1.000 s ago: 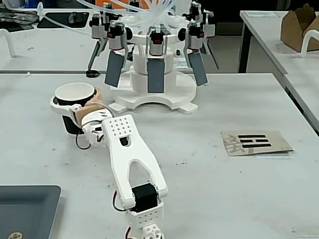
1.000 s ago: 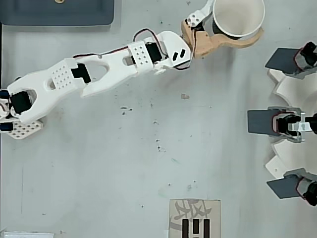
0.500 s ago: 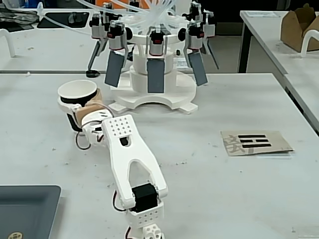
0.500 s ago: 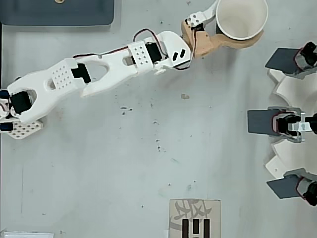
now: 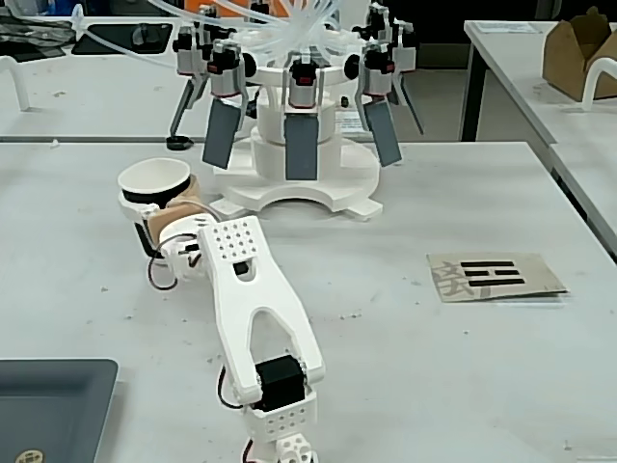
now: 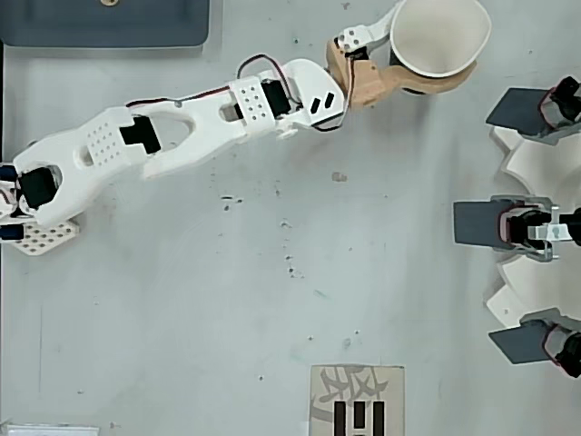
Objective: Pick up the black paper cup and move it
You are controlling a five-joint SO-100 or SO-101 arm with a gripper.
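The black paper cup (image 5: 152, 175) stands upright at the back left of the table in the fixed view, showing its white rim and a dark band of outer wall. From overhead the cup (image 6: 440, 36) shows its white inside at the top edge. My gripper (image 5: 162, 204) is shut on the cup. In the overhead view the gripper (image 6: 410, 60) has its tan finger (image 6: 370, 84) on one side and its white finger (image 6: 359, 38) on the other. The fingers hide the cup's base, so I cannot tell whether it touches the table.
A white device with several grey paddles (image 5: 301, 145) stands just right of the cup, and runs along the right edge (image 6: 531, 222) from overhead. A card with black bars (image 5: 494, 275) lies right of the arm. A dark tray (image 5: 48, 405) sits near the arm's base.
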